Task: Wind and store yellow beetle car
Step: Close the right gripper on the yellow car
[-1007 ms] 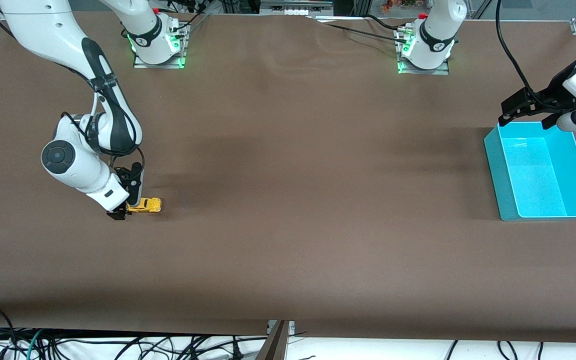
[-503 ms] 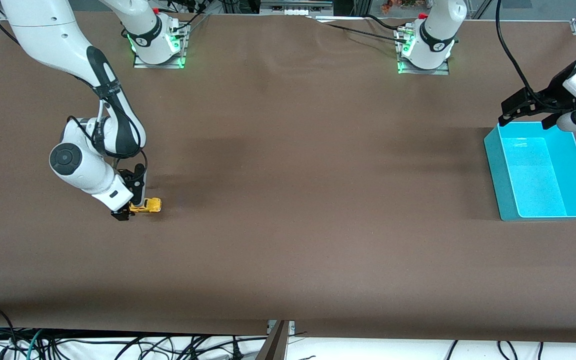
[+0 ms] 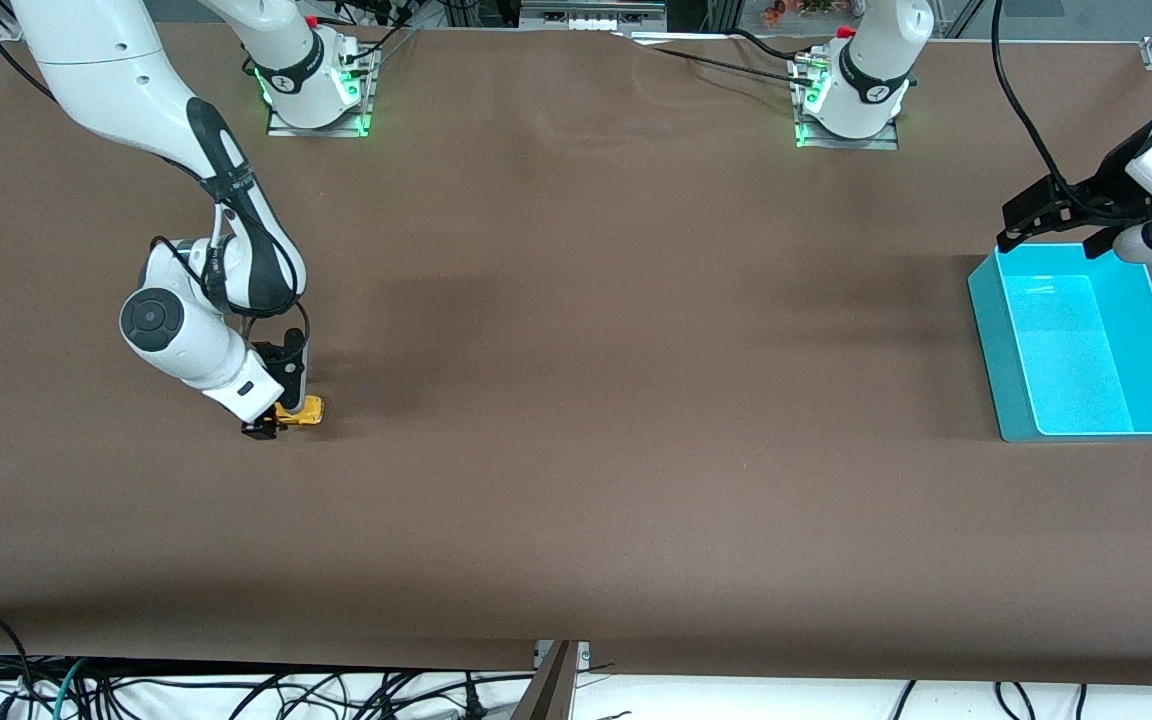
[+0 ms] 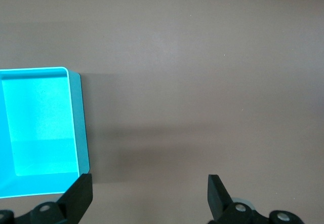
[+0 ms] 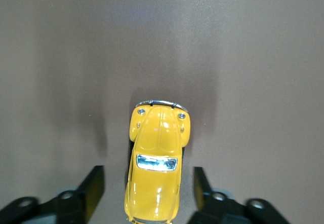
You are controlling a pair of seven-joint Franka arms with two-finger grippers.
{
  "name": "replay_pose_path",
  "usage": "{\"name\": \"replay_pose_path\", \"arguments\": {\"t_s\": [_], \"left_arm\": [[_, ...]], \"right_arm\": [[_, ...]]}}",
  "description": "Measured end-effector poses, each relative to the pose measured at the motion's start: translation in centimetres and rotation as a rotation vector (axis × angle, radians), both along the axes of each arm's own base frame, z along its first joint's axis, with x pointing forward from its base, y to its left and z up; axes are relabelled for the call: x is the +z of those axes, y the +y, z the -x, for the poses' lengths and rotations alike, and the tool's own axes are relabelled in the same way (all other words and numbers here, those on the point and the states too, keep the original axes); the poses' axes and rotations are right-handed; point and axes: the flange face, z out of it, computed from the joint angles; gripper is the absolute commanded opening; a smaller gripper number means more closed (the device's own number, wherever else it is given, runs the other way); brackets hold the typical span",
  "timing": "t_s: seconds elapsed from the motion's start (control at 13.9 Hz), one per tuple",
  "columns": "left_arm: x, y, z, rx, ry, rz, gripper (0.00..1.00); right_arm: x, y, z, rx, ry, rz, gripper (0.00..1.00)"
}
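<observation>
Right gripper point(image 3: 271, 424) has slid farther over yellow beetle car point(image 5: 157, 163), fingers spread either side, not clamped; grasp imminent. Left gripper point(image 4: 147, 193) waits, released, high beside teal bin point(image 3: 1006, 400).

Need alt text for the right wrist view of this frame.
A yellow toy car sits on the brown table, seen from above between the open fingers of the right gripper. Neither finger touches it.

The brown table point(image 3: 596, 400) lies bare between the yellow beetle car point(image 3: 302, 411) and the turquoise bin point(image 3: 1081, 345), so that stretch is free to cross. At the car, the right gripper point(image 5: 147, 188) straddles it with fingers spread, a gap showing each side. The left gripper point(image 4: 147, 193) hangs open high beside the bin, not blocking entry there.
</observation>
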Motion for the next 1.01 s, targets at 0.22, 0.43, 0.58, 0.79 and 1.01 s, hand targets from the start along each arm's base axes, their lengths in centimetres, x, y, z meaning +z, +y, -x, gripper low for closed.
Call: {"name": "replay_pose_path", "arguments": {"t_s": [0.22, 0.43, 0.58, 0.79, 1.01], "left_arm": [[0.0, 0.0, 0.0, 0.0, 0.0, 0.0, 1.0], [0.0, 0.0, 0.0, 0.0, 0.0, 0.0, 1.0], [0.0, 0.0, 0.0, 0.0, 0.0, 0.0, 1.0], [0.0, 0.0, 0.0, 0.0, 0.0, 0.0, 1.0], [0.0, 0.0, 0.0, 0.0, 0.0, 0.0, 1.0]], "right_arm": [[0.0, 0.0, 0.0, 0.001, 0.0, 0.0, 0.56], [0.0, 0.0, 0.0, 0.001, 0.0, 0.0, 0.46], [0.02, 0.0, -0.01, 0.001, -0.001, 0.0, 0.46], [0.02, 0.0, -0.01, 0.0, -0.001, 0.0, 0.46], [0.01, -0.12, -0.02, -0.002, -0.001, -0.001, 0.46]]}}
